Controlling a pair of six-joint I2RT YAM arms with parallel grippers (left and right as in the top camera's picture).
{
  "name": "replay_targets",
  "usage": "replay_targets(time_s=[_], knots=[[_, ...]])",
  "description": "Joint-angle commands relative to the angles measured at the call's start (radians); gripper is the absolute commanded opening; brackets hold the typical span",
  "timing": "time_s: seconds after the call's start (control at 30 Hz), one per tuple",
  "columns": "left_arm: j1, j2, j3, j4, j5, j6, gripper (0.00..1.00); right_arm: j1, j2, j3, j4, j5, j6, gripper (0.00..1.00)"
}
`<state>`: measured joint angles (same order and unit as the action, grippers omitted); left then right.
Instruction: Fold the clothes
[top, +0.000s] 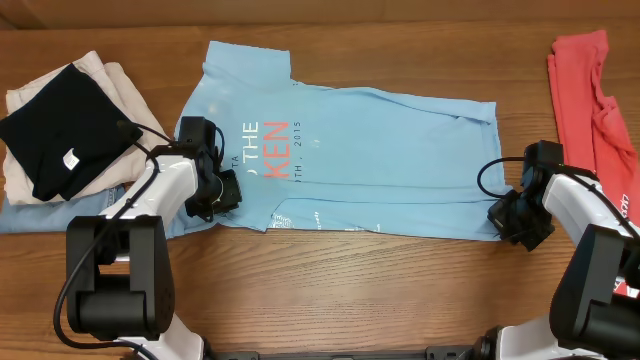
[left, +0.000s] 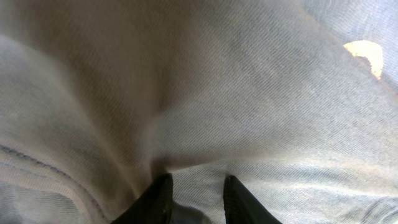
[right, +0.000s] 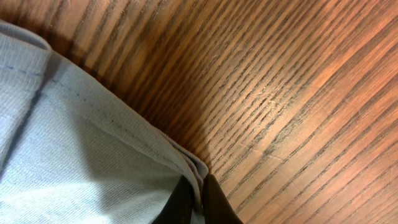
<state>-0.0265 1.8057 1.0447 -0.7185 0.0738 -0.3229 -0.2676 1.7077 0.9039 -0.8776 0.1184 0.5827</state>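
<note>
A light blue T-shirt (top: 370, 150) with red and white lettering lies spread flat across the middle of the wooden table (top: 350, 290), its collar toward the upper left of the overhead frame. We see the left gripper (top: 222, 190) at the shirt's left edge, beside the lettering. In its wrist view its fingers (left: 155, 199) are partly open around a raised fold of the cloth, and creases fan out from it. At the shirt's lower right corner the right gripper (top: 508, 215) is clamped narrowly on the stitched hem, with bare wood just beside it. A black garment (top: 60, 130) rests on a folded beige one (top: 125, 85) at the upper left. A red garment (top: 590, 90) lies at the upper right, apart from the shirt.
</note>
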Motion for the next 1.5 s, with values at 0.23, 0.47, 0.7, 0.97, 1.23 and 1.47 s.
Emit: replay_targets(time_s=[0.23, 0.47, 0.7, 0.97, 1.23, 1.47], knots=[[0.002, 0.000, -0.022, 0.054, -0.010, -0.041, 0.41, -0.015, -0.011, -0.031, -0.019, 0.071, 0.016, 0.09], [0.000, 0.000, -0.022, 0.078, 0.031, -0.037, 0.41, -0.014, -0.183, 0.074, -0.087, 0.071, -0.033, 0.20], [0.002, 0.000, 0.001, 0.129, 0.135, -0.023, 0.44, -0.013, -0.246, 0.100, -0.079, 0.061, -0.040, 0.35], [0.000, -0.018, 0.051, 0.039, 0.245, 0.017, 0.45, -0.013, -0.241, 0.099, -0.078, 0.061, -0.040, 0.36], [-0.060, -0.063, 0.051, 0.016, 0.230, 0.122, 0.42, -0.013, -0.241, 0.098, -0.066, 0.045, -0.040, 0.36], [-0.219, -0.060, 0.051, 0.124, 0.090, 0.170, 0.42, -0.013, -0.241, 0.098, -0.068, 0.037, -0.040, 0.36]])
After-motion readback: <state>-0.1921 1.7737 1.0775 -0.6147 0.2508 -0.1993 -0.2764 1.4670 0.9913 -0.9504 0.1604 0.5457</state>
